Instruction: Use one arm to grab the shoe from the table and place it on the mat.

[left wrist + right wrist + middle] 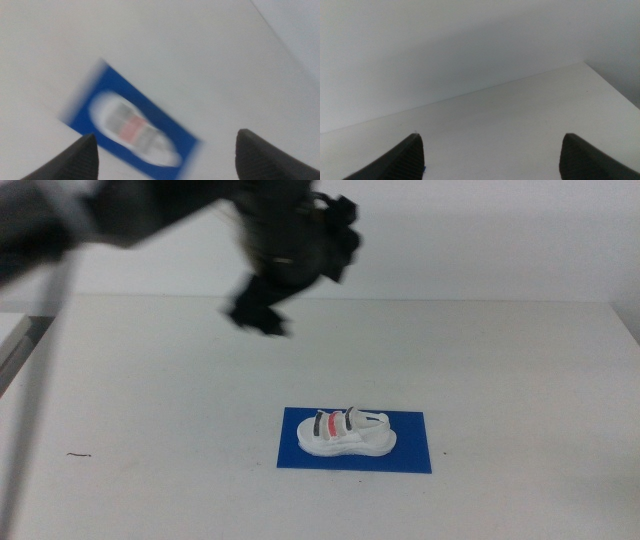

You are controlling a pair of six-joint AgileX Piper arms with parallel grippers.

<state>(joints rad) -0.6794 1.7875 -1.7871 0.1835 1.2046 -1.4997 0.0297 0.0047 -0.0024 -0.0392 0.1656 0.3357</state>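
Note:
The white shoe (347, 433) with dark and red straps lies on its sole on the blue mat (410, 450), on the white table (150, 400). The left arm reaches in from the left. Its gripper (258, 315) hangs blurred high above the table, behind and to the left of the mat, clear of the shoe. In the left wrist view the gripper (166, 136) is open and empty, with the shoe (132, 129) and mat (150, 107) far below it, blurred. The right gripper (491, 136) is open and empty over bare table; it does not show in the middle view.
A small dark mark (78, 454) lies on the table at the front left. The table's far edge meets a plain wall (480, 240). The right wrist view shows a table edge and the wall (470, 45).

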